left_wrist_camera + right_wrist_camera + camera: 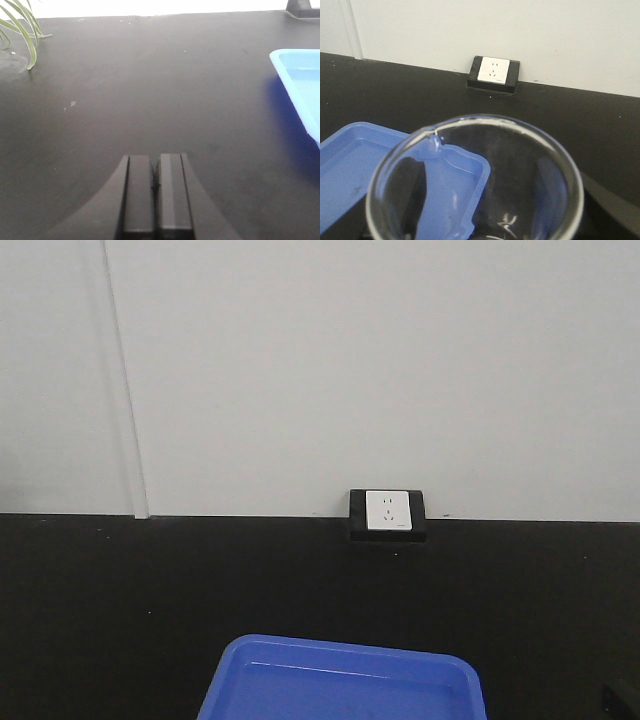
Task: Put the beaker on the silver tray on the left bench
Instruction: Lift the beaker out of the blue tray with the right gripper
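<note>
White wall (350, 360) backs a matte black bench top (100, 590). Where the two meet stands a white wall socket (388, 511) in a black surround, at 12 o'clock from the blue tray (340, 680). Right gripper (507, 220) holds the beaker (480, 180), its jaws set about as wide as the glass. One dark finger (414, 197) shows through the beaker's wall at 9 o'clock, and the other is a dark shape just outside it at 4 o'clock. The beaker is upright, with its round rim and pouring lip toward the wrist camera. It is over the tray's far right corner, which shows through the glass. Left gripper (156, 192) has its jaws standing together with only a hairline between them and nothing in them. It hangs over the bench top, with the tray's rim at 2 o'clock and a few green plant leaves (20, 30) at 10 o'clock
</note>
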Available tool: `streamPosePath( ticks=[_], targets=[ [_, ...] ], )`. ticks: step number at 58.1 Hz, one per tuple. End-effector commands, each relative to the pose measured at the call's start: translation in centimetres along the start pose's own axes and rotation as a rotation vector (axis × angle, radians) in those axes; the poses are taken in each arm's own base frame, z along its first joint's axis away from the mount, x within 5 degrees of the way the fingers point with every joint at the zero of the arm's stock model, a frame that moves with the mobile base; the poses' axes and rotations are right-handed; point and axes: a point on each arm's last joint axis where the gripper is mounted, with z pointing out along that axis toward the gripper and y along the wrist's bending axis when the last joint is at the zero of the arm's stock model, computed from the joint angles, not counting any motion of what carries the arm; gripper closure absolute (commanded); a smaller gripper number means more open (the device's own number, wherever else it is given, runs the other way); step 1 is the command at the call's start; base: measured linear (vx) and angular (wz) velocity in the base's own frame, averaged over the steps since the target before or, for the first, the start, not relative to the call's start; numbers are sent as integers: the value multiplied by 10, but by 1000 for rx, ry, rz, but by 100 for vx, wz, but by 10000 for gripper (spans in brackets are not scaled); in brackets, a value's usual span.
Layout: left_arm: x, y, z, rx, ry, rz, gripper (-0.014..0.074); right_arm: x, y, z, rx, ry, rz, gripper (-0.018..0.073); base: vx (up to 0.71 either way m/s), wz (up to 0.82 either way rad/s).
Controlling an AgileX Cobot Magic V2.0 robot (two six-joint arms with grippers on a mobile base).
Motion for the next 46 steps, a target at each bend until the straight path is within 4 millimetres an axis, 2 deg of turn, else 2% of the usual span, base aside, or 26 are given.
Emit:
streamPosePath(
  ticks=[1,46],
  targets=[
    [1,-1,2,7,-65,-1,595,-16,2,-3,-26,-89,-24,567,0,0],
    [1,-1,2,7,-65,-1,595,-15,2,-3,-26,-88,-24,567,-1,0]
  ],
)
